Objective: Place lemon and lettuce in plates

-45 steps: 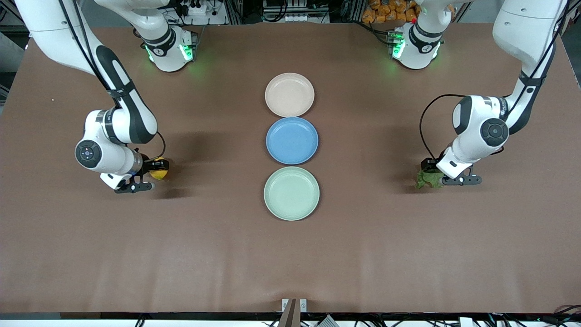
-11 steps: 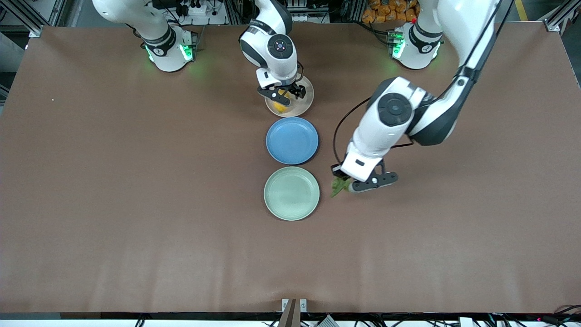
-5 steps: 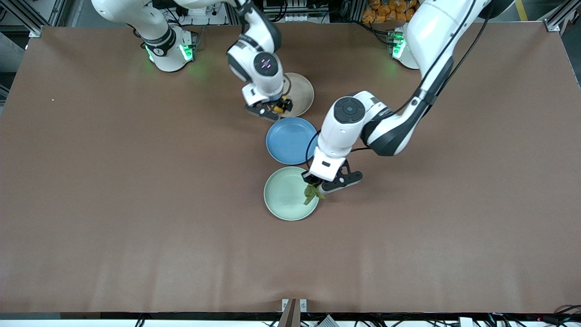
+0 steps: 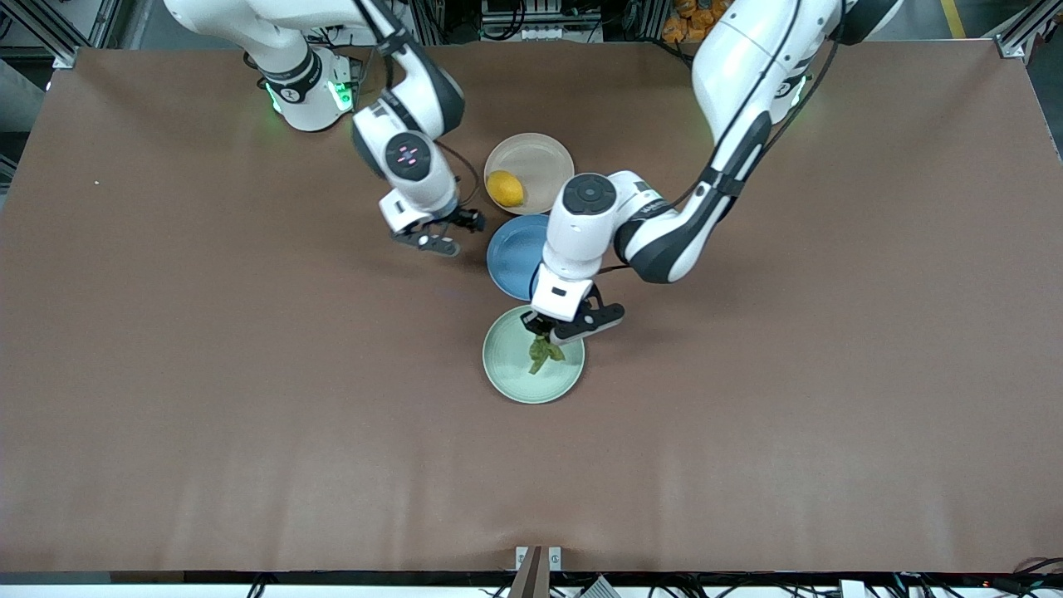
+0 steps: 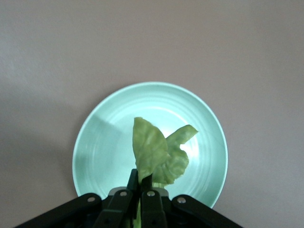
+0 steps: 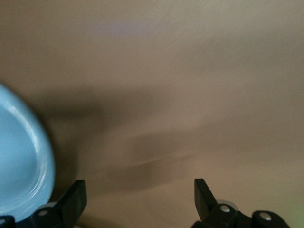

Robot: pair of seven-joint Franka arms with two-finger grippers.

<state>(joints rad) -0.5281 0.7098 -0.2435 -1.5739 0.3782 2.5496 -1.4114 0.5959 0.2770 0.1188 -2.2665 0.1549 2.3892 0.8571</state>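
Observation:
The yellow lemon (image 4: 505, 188) lies in the beige-pink plate (image 4: 544, 158). My right gripper (image 4: 448, 232) is open and empty over the bare table beside the blue plate; its wide-apart fingers (image 6: 76, 199) show in the right wrist view. My left gripper (image 4: 552, 334) is shut on the green lettuce (image 4: 543, 355) and holds it over the mint green plate (image 4: 508, 370). In the left wrist view the lettuce (image 5: 156, 154) hangs from my left gripper (image 5: 145, 183) above the mint plate (image 5: 99, 142).
A blue plate (image 4: 513, 253) sits between the two task plates, partly hidden by the left arm; its rim shows in the right wrist view (image 6: 28, 142). The brown table (image 4: 249, 415) stretches wide around the row of plates.
The right gripper let go of the lemon in the beige-pink plate, opened and drew away toward the right arm's end. The left gripper carried the lettuce farther over the mint plate.

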